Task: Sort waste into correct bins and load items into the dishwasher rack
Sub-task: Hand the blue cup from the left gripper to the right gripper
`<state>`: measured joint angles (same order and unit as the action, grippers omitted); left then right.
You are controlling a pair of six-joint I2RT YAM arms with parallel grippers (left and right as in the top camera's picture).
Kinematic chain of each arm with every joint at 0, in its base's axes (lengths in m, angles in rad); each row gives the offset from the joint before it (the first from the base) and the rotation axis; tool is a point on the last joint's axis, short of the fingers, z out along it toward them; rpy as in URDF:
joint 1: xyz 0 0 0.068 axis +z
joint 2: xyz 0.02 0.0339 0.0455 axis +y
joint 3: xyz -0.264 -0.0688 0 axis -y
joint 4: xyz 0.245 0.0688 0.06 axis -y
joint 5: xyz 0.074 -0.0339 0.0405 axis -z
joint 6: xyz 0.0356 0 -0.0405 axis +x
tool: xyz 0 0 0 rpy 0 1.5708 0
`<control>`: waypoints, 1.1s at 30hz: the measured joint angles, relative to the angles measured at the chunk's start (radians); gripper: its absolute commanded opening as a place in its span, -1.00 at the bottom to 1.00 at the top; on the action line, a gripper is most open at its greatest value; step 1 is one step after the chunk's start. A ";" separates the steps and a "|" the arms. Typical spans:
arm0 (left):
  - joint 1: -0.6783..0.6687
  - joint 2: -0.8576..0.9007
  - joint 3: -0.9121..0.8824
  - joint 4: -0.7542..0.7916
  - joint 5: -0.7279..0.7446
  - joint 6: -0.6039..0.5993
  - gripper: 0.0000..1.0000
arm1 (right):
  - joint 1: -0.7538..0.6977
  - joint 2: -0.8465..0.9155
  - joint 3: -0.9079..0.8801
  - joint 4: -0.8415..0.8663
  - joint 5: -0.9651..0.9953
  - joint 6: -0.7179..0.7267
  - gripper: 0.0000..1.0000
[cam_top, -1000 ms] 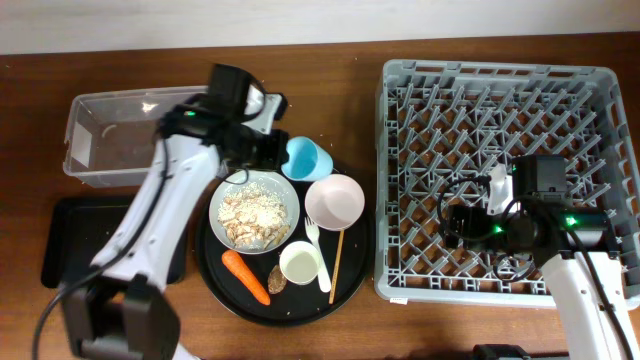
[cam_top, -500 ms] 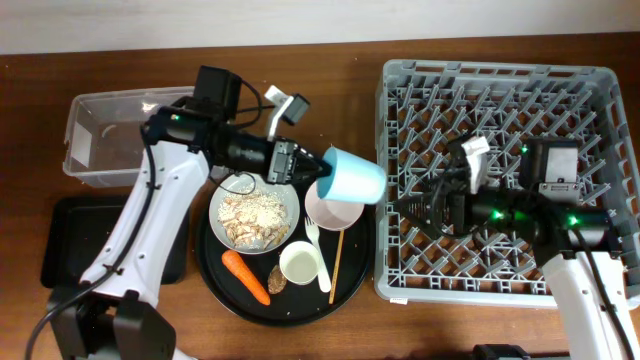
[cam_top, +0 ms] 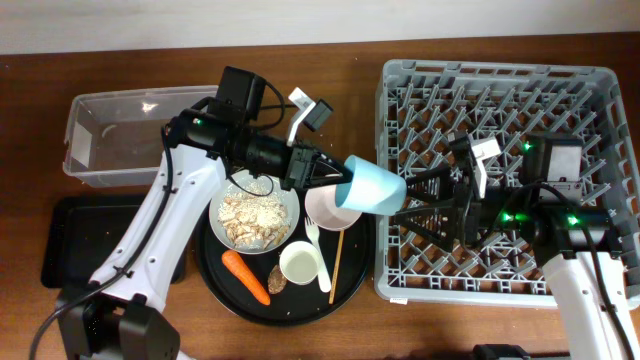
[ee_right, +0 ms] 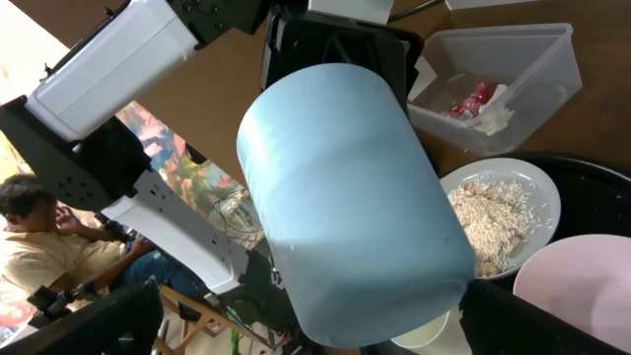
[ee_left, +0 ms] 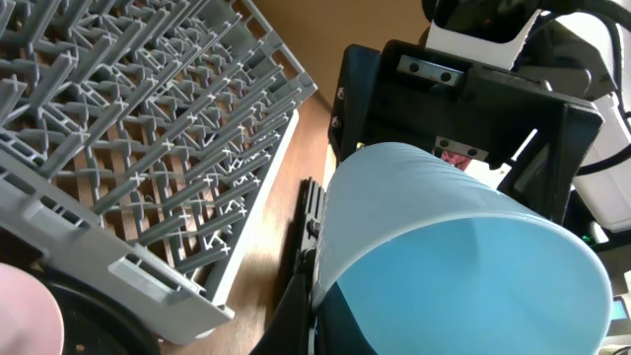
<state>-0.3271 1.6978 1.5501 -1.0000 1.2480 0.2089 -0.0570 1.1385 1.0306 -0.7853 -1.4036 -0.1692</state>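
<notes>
Centre frame: the left gripper (cam_top: pixel 338 178) clamps the light blue cup (cam_top: pixel 377 188) sideways above the pink bowl (cam_top: pixel 320 207); the right gripper (cam_top: pixel 425 205) gapes wide open beside it, over the dishwasher rack (cam_top: pixel 600 85).

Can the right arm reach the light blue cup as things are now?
Probably yes: the right fingers, open, face the light blue cup, which the left fingers hold out; nothing stands between.
</notes>
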 measured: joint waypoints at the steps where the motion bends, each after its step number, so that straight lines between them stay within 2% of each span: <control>1: 0.000 0.000 0.000 0.009 0.008 -0.004 -0.99 | 0.000 0.000 0.000 0.001 -0.002 0.000 1.00; 11: -0.011 0.000 0.000 0.060 0.063 -0.056 -0.99 | 0.000 0.002 0.000 0.012 -0.024 -0.004 0.94; 14: -0.043 0.000 0.000 0.062 0.062 -0.059 -0.99 | 0.000 0.002 0.000 0.016 -0.024 -0.008 0.87; 18: -0.087 0.000 0.000 0.063 0.047 -0.061 -1.00 | 0.000 0.002 0.000 0.016 -0.025 -0.011 0.66; 24: -0.103 0.000 0.000 0.087 0.032 -0.072 -1.00 | 0.000 0.002 0.000 0.016 -0.028 -0.013 0.66; 33: -0.105 0.000 -0.002 0.204 0.005 -0.176 -0.99 | 0.000 0.009 0.000 0.017 -0.020 -0.014 0.60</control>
<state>-0.4320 1.6978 1.5486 -0.7956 1.2526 0.0326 -0.0570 1.1477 1.0306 -0.7685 -1.4235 -0.1833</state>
